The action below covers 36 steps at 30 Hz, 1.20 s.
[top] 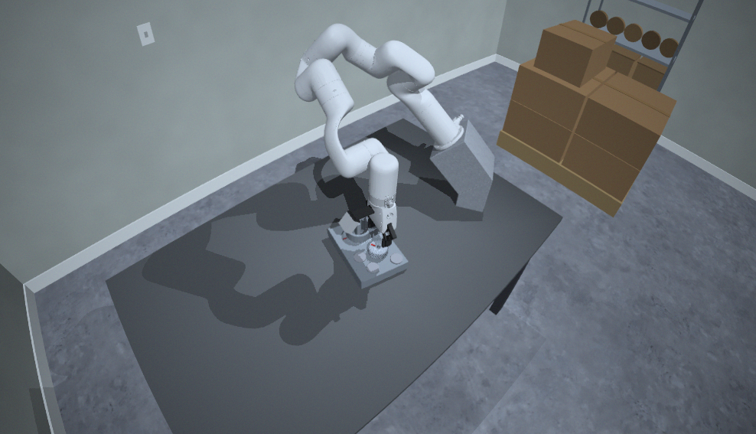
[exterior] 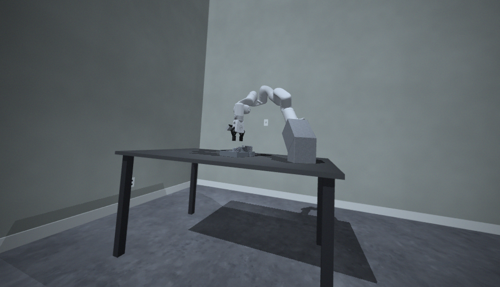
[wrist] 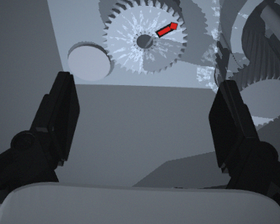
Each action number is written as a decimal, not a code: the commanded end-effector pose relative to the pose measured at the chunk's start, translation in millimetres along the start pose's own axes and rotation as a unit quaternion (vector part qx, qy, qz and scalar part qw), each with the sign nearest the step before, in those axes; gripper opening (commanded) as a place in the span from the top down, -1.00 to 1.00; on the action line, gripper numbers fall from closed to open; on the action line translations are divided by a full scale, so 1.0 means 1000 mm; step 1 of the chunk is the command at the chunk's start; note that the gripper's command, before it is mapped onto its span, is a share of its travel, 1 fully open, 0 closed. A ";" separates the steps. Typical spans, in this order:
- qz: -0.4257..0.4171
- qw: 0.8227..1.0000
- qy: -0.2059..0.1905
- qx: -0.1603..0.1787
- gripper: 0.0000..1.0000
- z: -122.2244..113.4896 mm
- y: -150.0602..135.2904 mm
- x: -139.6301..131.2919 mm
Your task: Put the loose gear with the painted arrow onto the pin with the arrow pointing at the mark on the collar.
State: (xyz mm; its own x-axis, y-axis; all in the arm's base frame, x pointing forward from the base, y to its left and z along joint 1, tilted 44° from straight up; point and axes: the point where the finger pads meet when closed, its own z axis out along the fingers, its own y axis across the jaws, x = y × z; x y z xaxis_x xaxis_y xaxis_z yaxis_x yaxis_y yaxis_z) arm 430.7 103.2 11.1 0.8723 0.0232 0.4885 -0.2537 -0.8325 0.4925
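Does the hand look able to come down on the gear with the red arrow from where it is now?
Probably yes. The hand is open and empty above the timing case, and nothing lies between it and the arrow gear, which is ahead of the fingers, not centred.

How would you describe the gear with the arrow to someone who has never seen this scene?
On the dark table, find the pale grey timing case under the white arm's open gripper. Lying flat on it is a light toothed gear. Unlike the darker gears beside it, it carries a red arrow from its centre hole towards its teeth.
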 end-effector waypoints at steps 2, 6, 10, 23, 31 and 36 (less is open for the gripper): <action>0.000 1.000 0.001 0.002 -0.86 -0.002 -0.001 0.001; 0.000 1.000 0.001 0.002 -0.86 -0.002 -0.001 0.001; 0.000 1.000 0.001 0.002 -0.86 -0.002 -0.001 0.001; 0.000 1.000 0.001 0.002 -0.86 0.001 -0.001 0.001; 0.000 1.000 0.001 0.002 -0.86 0.005 -0.001 0.001; 0.000 1.000 0.001 0.002 -0.86 0.010 -0.001 0.001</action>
State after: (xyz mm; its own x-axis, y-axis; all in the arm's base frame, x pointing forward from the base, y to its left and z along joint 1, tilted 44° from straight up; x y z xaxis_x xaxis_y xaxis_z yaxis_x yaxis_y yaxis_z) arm 434.0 99.0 5.7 0.8725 0.0232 0.4881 -0.2534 -0.8325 0.4927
